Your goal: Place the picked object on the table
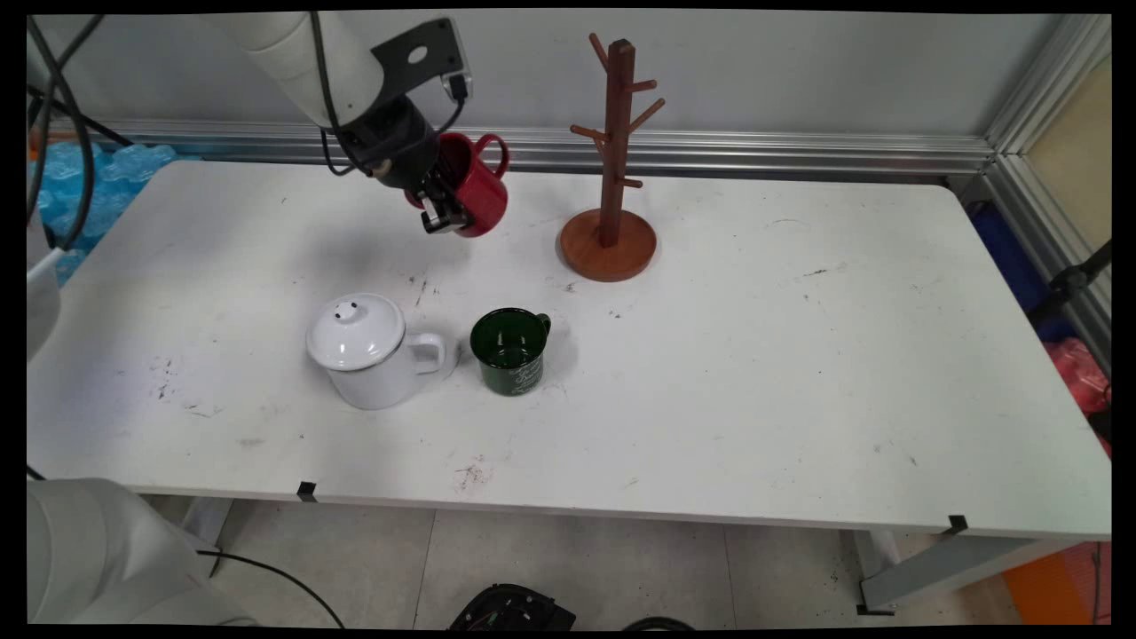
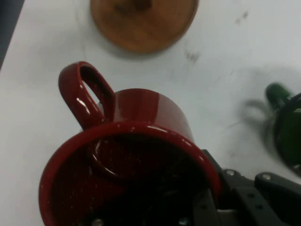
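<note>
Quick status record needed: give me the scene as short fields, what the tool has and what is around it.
tool: shut on the red mug's rim, raised above the table
red mug: held tilted, handle toward the wooden mug tree
wooden mug tree: upright on its round base, right of the red mug, pegs bare
green mug: upright on the table, empty
white lidded pot: just left of the green mug, lid on
table: white, scuffed

My desk (image 1: 799, 373) carries a wooden mug tree (image 1: 612, 177) at 12 o'clock. Near the middle sits a white lidded pot (image 1: 373, 351), with a green mug (image 1: 510, 351) just beside it at 3 o'clock. Blue bags (image 1: 98, 191) lie past the desk's 10 o'clock corner.
</note>
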